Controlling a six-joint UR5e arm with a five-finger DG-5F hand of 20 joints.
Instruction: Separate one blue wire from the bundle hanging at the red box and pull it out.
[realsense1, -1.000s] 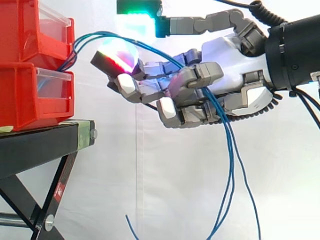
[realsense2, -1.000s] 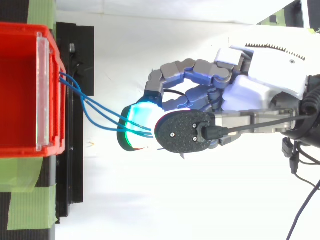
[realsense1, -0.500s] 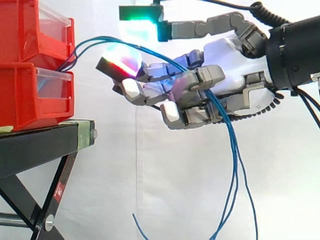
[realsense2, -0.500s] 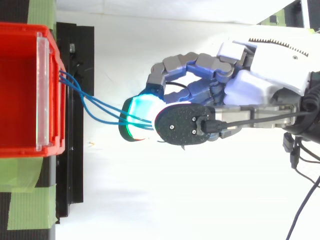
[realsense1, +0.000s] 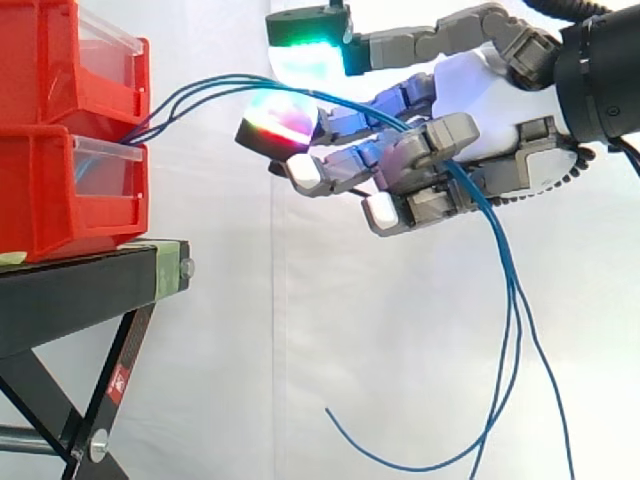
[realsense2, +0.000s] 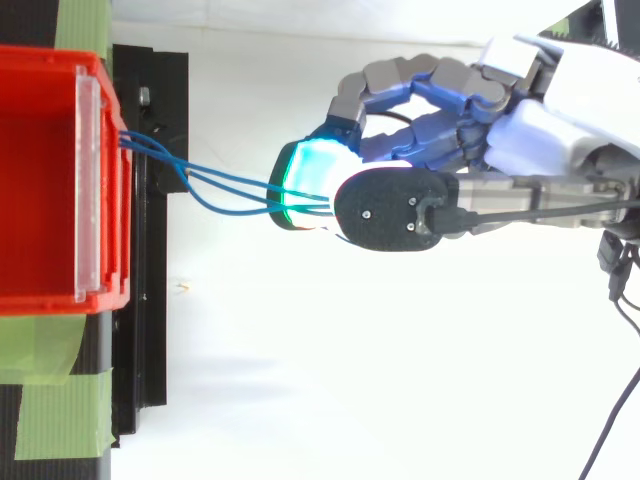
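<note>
Several thin blue wires (realsense1: 205, 83) run from the gap between the stacked red bins (realsense1: 60, 130) out to the right and into my hand (realsense1: 485, 85). My fingers are curled round the wires. Past the hand the wires hang down in long loops (realsense1: 510, 300), with one loose end curling up at the bottom. A fingertip pad (realsense1: 282, 117) glows red and cyan just under the stretched wires; another pad (realsense1: 308, 30) glows green above them. From above, the wires (realsense2: 225, 185) fan out from the red bin's front (realsense2: 95, 180) to the hand (realsense2: 520, 125).
The bins sit on a black stand (realsense1: 80, 290) with crossed legs below. Green tape (realsense2: 50, 400) marks the stand's edge. A white curtain hangs behind, with free room below and to the right of the hand.
My hand has moved right and upward, away from the bins, taking the wires along. The wires between bin and hand are drawn straighter, and the hanging loose end has swung up.
</note>
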